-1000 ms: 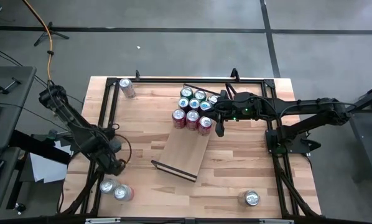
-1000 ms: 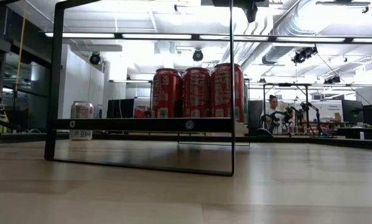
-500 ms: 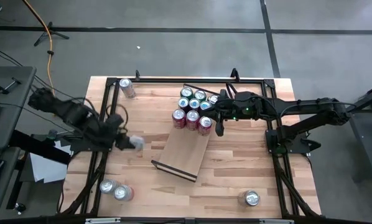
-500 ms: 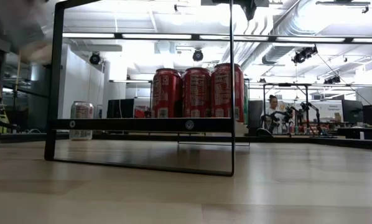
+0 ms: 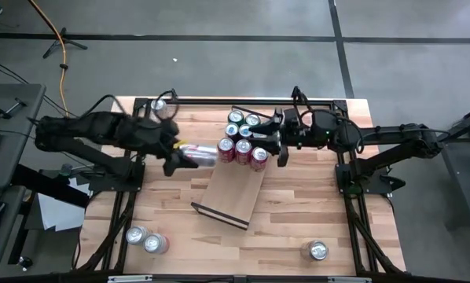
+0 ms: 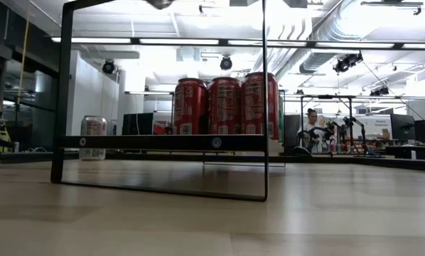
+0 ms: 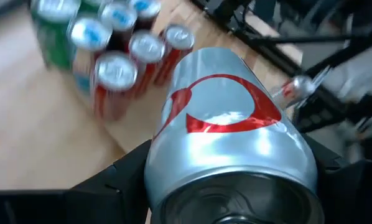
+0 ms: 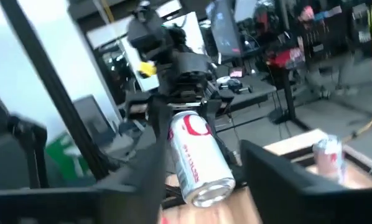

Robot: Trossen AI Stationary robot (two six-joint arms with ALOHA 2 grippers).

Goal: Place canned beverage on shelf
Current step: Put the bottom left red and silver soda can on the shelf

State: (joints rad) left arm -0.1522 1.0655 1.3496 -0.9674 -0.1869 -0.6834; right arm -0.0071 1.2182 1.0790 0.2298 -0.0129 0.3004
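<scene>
My left gripper (image 5: 184,154) is shut on a silver can with a red mark (image 5: 203,152), held high just left of the shelf's cans. The shelf (image 5: 233,192), a light-wood board with dark end rails, lies aslant mid-table. A cluster of several red, green and blue cans (image 5: 243,138) stands on its far end; the red ones (image 6: 225,107) show in the low view. My right gripper (image 5: 268,141) hovers over that cluster's right side, pointing at the silver can (image 8: 195,165). Its fingers (image 8: 279,177) stand apart, nothing between them. My left gripper pinches the silver can by two opposite sides (image 7: 158,168) near its base end, one finger (image 7: 120,183) on each side. The fingers lie along the can, which sticks out beyond them toward the table's right, slanting down. It is lifted clear of table and shelf.
One loose can (image 5: 159,106) stands at the table's far left corner, two cans (image 5: 145,240) at the near left, another (image 5: 318,251) at the near right. A black frame (image 5: 133,157) edges the table. The near half of the shelf board is bare.
My left gripper has carried the silver can up from the table's near left, toward the far edge and the right, up to the shelf's cans. It has turned so the can points right. My right gripper has tipped up from a slight downward slant to about level.
</scene>
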